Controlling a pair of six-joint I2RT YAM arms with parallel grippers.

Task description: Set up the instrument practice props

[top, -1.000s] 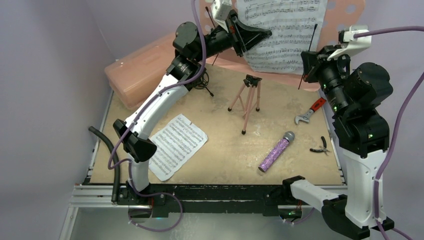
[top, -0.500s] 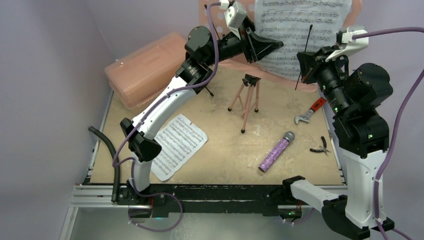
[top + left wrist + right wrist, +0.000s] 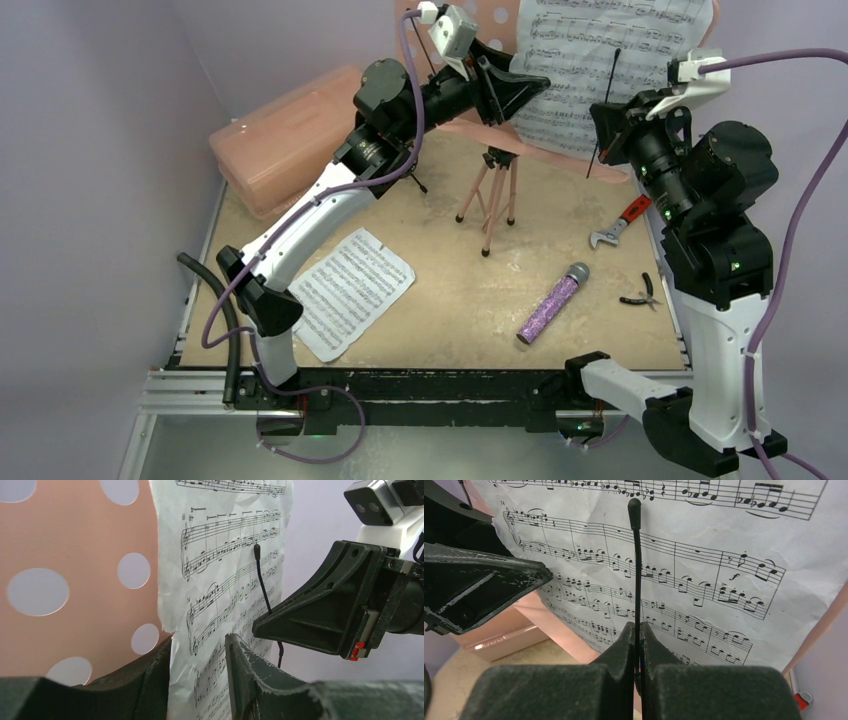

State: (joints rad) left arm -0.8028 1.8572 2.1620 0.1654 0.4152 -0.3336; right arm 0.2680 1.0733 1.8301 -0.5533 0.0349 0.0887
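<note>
In the top view, one sheet-music page (image 3: 610, 50) is seen upright at the far side of the bench (image 3: 450, 290). The left gripper (image 3: 535, 85) is placed at its left edge, and the right gripper (image 3: 603, 130) is further right, closed on a black page-holder wire (image 3: 611, 80). The second page (image 3: 352, 290) lies flat at the near left, the purple microphone (image 3: 552, 303) lies on its side at the near right, and a thin-legged pink tripod (image 3: 492, 210) stands just near of the upright page. The flat page is judged limp and best lifted by a corner. The microphone is judged rigid but likely to roll, so it is best taken across its barrel. In the left wrist view, the upright page is backed by the pink perforated desk (image 3: 85, 530). The left gripper's jaws are parted, one on each side of the paper's edge, and no pinch is shown. The paper is judged light, easily creased and apt to slide on the smooth desk, so a gentle hold near the edge is called for. In the right wrist view, the wire is clamped between fully closed jaws in front of the page. It is judged thin and springy, and best held low, where it flexes least.
</note>
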